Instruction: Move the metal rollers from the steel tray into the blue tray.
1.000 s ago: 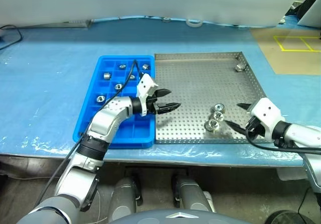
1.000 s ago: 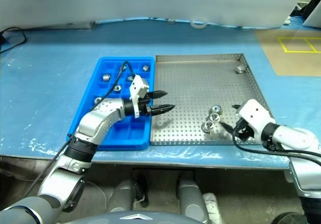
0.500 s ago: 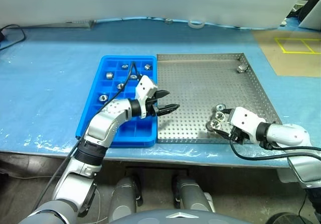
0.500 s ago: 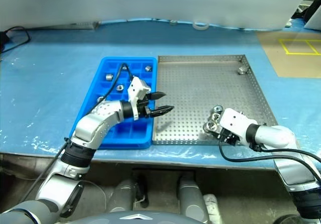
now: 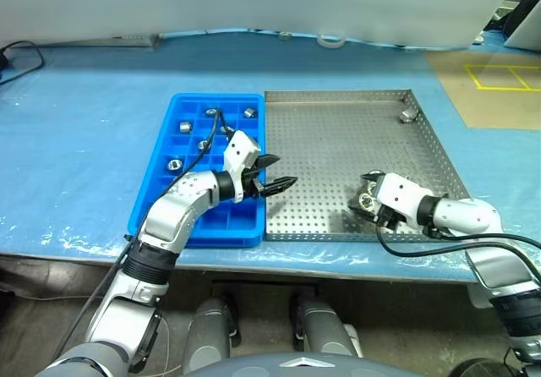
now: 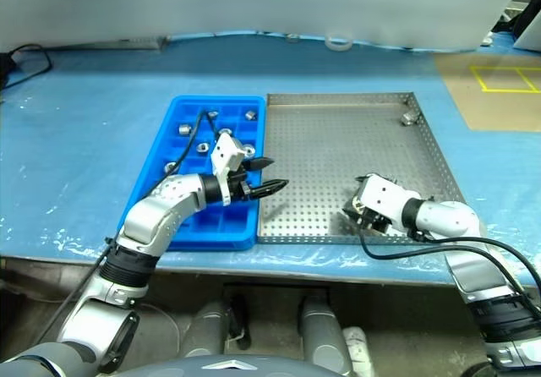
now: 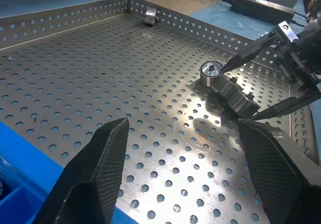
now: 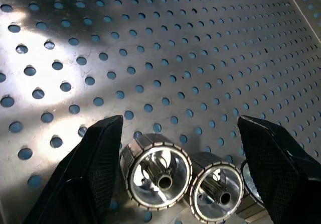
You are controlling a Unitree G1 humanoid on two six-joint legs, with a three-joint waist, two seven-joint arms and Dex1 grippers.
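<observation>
Three metal rollers (image 8: 159, 173) lie side by side near the front right of the steel tray (image 5: 330, 140). My right gripper (image 5: 363, 198) is open and low over them, a finger (image 8: 95, 169) on each side of the group, touching none that I can see. Another roller (image 5: 407, 115) rests in the tray's far right corner. Several rollers (image 5: 184, 126) sit in the far compartments of the blue tray (image 5: 221, 218). My left gripper (image 5: 283, 171) hovers open and empty over the seam between the two trays, pointing toward the right gripper.
Both trays lie side by side on a table under a blue cover (image 5: 76, 140). A white ring (image 5: 329, 39) lies at the table's back edge. A black cable (image 5: 17, 56) runs at the far left. The table's front edge is close in front of the trays.
My right gripper has moved left and down from the steel tray's front right rim and now straddles the roller group. The left gripper has stayed in place, open.
</observation>
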